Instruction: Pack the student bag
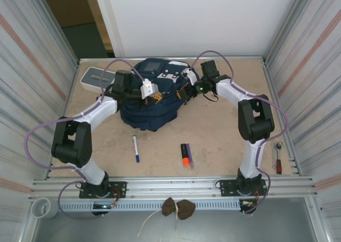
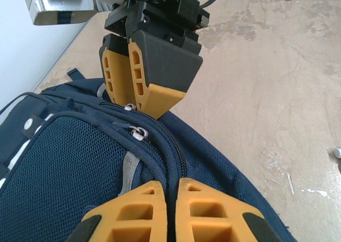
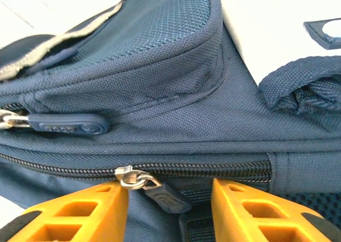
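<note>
– Since the left pincer [image 2: 171, 187] is closed, what's in it?
– Zip seam of the student bag [image 2: 69, 162], pinched between its tips.
– Right pincer [image 3: 169, 190]?
– Jaws apart, zip pull [image 3: 166, 198] between them, not clamped. Bag sits right under both, on the table [image 2: 266, 93].

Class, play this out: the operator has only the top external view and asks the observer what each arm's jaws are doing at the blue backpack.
Operator: Are the left jaws gripping anything?
Observer: Yes, they are shut on the navy blue fabric backpack, pinching along its zip seam.
Operator: And the right jaws?
Observer: Open, standing either side of a silver zip slider with a dark rubber tab, not pinching it.
</note>
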Action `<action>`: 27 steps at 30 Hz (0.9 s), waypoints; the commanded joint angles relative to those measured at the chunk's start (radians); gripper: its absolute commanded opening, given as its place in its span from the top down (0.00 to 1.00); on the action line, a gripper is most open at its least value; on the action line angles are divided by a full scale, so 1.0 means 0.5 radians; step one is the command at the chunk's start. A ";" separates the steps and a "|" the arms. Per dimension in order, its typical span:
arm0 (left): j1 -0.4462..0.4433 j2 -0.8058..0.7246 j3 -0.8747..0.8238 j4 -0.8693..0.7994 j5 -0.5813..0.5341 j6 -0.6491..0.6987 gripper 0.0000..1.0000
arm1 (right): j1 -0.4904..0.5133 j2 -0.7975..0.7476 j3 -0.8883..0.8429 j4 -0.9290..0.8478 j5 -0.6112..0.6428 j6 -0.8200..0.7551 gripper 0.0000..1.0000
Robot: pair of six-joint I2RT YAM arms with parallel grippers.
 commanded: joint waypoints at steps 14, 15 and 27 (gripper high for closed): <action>-0.012 -0.136 0.013 0.104 0.240 0.017 1.00 | -0.074 -0.001 0.051 0.094 0.787 0.230 0.96; -0.013 -0.137 0.009 0.104 0.237 0.017 1.00 | -0.090 -0.002 0.047 0.103 0.818 0.261 0.96; -0.010 -0.127 0.014 0.104 0.248 0.017 1.00 | -0.061 -0.139 -0.143 0.052 0.018 -0.182 0.50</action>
